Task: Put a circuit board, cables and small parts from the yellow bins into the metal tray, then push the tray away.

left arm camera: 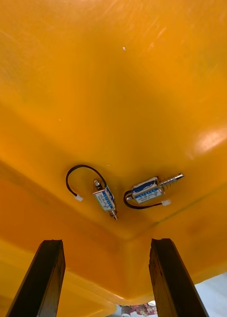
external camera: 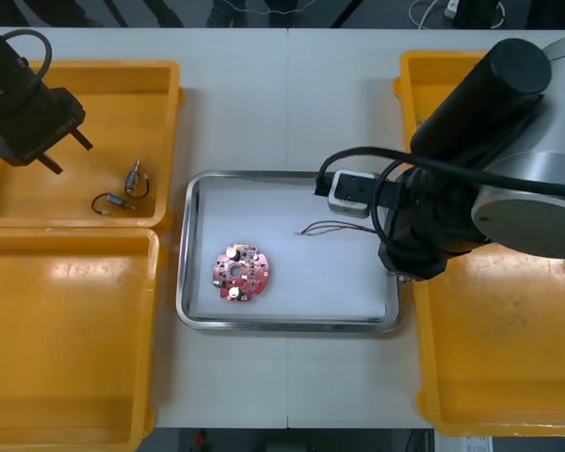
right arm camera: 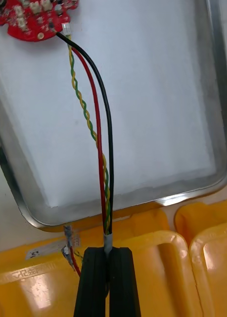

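My right gripper (right arm camera: 108, 253) is shut on the end of a red, black and yellow-green cable (right arm camera: 100, 138). The cable hangs over the white inside of the metal tray (right arm camera: 220, 99), short of the red circuit board (right arm camera: 31, 20). In the front view the board (external camera: 239, 274) lies left of the tray's (external camera: 192, 247) middle, and the thin cable (external camera: 334, 227) shows beside my right arm (external camera: 471, 188). My left gripper (external camera: 71, 157) hovers open over the far left bin (external camera: 75, 94). Just beyond its fingers (left arm camera: 165, 277) lie two small metal parts (left arm camera: 149, 189) (left arm camera: 104, 198) with black wires.
The near left bin (external camera: 66, 348) and the near right bin (external camera: 508, 348) stand along the tray's sides. My right arm covers much of the far right bin (external camera: 410, 71). Orange bin walls (right arm camera: 158, 247) sit just behind the right fingers. The table's far edge lies beyond the bins.
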You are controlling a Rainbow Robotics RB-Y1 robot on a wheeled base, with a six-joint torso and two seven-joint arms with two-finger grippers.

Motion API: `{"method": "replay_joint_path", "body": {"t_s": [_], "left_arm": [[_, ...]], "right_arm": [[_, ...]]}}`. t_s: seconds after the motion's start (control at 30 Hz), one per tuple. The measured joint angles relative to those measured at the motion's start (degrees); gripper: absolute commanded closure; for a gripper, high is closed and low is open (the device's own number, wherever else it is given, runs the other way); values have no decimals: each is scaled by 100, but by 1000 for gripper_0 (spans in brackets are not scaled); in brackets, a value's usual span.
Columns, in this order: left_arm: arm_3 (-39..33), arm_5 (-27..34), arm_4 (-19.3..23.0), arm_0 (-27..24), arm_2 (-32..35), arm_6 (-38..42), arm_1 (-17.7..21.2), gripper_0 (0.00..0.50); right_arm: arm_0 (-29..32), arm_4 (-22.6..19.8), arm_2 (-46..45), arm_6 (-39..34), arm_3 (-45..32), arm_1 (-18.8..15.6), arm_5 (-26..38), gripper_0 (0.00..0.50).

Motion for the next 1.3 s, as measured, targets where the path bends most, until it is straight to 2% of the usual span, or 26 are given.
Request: {"method": "replay_joint_path", "body": {"t_s": [0.27,0.37,0.5,0.63,0.9,1.3], "left_arm": [[415,-389,282,0,-175,0,-1,0],[431,-487,361,0,-380,0,-2,0],[432,-590,381,0,-680,0,-6,0],[442,-672,381,0,-919,-3,-13,0],[583,-881,366,0,-976,-6,-150,0],[654,-1093,289,0,-1309,-10,-295,0]], "right_arm": [[-1,188,219,473,580,230,-106,500],[-1,443,370,776,717,343,-255,500],[-2,796,633,775,887,508,-418,500],[-2,977,894,775,1107,650,-663,500],[-3,1577,1510,775,1479,783,-1099,500],[-3,1615,1931,776,2208,817,-1938,500]]}}
